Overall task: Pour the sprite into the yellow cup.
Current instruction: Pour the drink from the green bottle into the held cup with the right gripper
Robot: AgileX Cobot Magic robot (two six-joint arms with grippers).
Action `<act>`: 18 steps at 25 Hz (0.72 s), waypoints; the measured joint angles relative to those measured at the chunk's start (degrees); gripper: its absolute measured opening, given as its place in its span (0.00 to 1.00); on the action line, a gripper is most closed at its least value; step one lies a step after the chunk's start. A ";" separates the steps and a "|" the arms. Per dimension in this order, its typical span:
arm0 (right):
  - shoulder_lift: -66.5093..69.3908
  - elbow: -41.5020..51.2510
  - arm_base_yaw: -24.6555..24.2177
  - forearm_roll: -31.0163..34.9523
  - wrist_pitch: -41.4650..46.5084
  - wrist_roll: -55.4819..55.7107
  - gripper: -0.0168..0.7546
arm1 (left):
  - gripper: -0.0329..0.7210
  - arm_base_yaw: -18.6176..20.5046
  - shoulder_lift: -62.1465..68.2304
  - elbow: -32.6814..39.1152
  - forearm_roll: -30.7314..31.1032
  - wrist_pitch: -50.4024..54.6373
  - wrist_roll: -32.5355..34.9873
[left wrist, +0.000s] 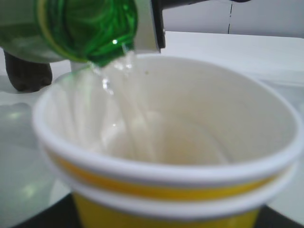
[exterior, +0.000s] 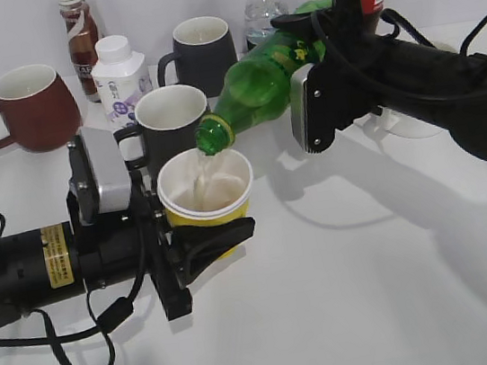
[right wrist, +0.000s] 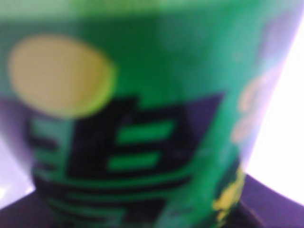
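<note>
- The right tool (exterior: pixel 320 49) was clenched around the label part of the sprite (exterior: pixel 257 85), and it held the bottle tilted down to the left, with the open mouth just above the yellow cup (exterior: pixel 207 192).
- The left tool (exterior: pixel 198 234) was closed on the lower body of the yellow cup and carried it a little above the tabletop (exterior: pixel 377 291), in front of a dark mug (exterior: pixel 167 121).
- A thin, clear stream ran from the bottle mouth into the cup — the left wrist view showed it falling along the inner wall near the rim, not in the centre.
- Risk: the stream entered close to the rim, so I judge that a small shift of either arm could send liquid over the edge and onto the left tool.
- Risk: the cup is paper and seemed soft; a stronger squeeze could bend it and spill the drink.
- Risk: if the bottle tilted more steeply, the flow could surge and splash out — or fill the small cup too quickly.
- Writing: in the right wrist view the label was blurred; I could see only a yellow round spot and dark shapes on green, no readable word.
- The labels of the small white bottle (exterior: pixel 120 77) and the brown bottle (exterior: pixel 80 33) behind were too small to read.
</note>
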 joint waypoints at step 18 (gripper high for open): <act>0.00 0.00 0.00 0.38 -0.07 -1.13 0.53 | 0.50 0.00 0.00 0.00 0.29 0.05 -0.05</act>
